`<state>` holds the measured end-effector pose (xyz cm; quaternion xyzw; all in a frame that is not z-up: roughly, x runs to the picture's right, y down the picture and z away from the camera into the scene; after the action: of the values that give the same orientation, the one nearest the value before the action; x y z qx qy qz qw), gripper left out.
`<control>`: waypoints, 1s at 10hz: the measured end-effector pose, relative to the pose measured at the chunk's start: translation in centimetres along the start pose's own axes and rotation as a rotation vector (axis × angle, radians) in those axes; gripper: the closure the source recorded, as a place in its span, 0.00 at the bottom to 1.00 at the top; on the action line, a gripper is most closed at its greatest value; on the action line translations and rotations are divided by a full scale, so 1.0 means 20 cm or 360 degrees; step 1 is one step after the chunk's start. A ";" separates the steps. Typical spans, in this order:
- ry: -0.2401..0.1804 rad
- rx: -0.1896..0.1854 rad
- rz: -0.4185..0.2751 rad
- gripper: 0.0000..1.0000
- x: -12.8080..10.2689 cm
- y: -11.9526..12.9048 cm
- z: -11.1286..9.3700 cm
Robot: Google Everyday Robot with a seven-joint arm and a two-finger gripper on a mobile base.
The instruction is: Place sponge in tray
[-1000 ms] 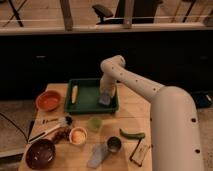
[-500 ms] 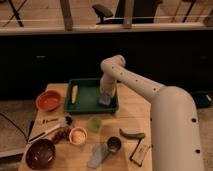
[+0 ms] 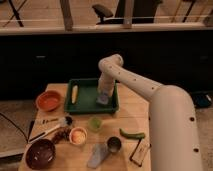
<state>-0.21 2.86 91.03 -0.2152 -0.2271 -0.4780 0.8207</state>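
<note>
The dark green tray (image 3: pixel 86 107) stands at the back of the wooden table. A yellow corn cob (image 3: pixel 74 93) lies along its left side. The white arm reaches over the tray from the right, and my gripper (image 3: pixel 102 96) hangs over the tray's right half. A small pale blue-grey sponge (image 3: pixel 102 99) sits right at the gripper's tip, low in the tray. I cannot tell whether the sponge is held or lying loose.
An orange bowl (image 3: pixel 48 100) stands left of the tray. In front are a green cup (image 3: pixel 94 122), a small orange cup (image 3: pixel 78 135), a dark bowl (image 3: pixel 41 153), a brush (image 3: pixel 50 125), a metal cup (image 3: pixel 114 144), a long grey-blue object (image 3: pixel 97 155), a green pepper (image 3: pixel 132 134) and a packet (image 3: pixel 139 152).
</note>
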 end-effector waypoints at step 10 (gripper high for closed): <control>-0.0010 -0.0009 -0.0010 0.20 0.00 -0.02 -0.01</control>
<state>-0.49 2.56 91.03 -0.2183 -0.2288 -0.4807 0.8179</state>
